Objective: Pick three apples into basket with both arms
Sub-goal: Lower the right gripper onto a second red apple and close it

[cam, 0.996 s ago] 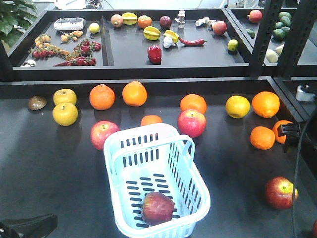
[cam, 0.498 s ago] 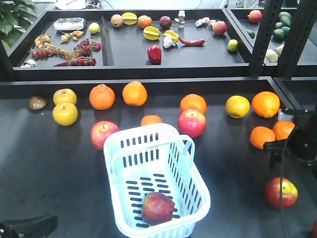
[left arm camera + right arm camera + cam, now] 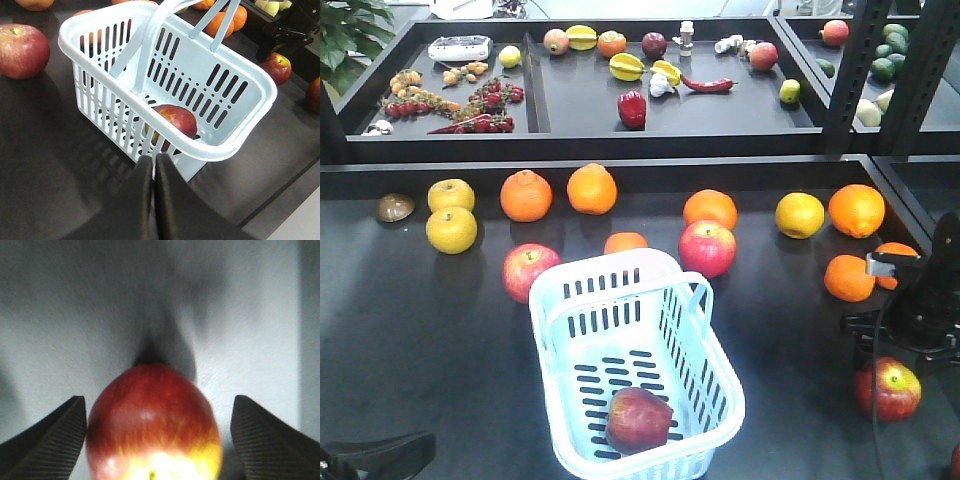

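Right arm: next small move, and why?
Probably close the right tool on the red apple: its jaws stand open on either side of it, so the fruit already sits between them. The basket holds a single apple so far.

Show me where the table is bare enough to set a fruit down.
Biggest bare patch: left of the basket, in front of the left apple and yellow fruits. Another lies between basket and right apple. Crowded: the back row of oranges and the right edge.
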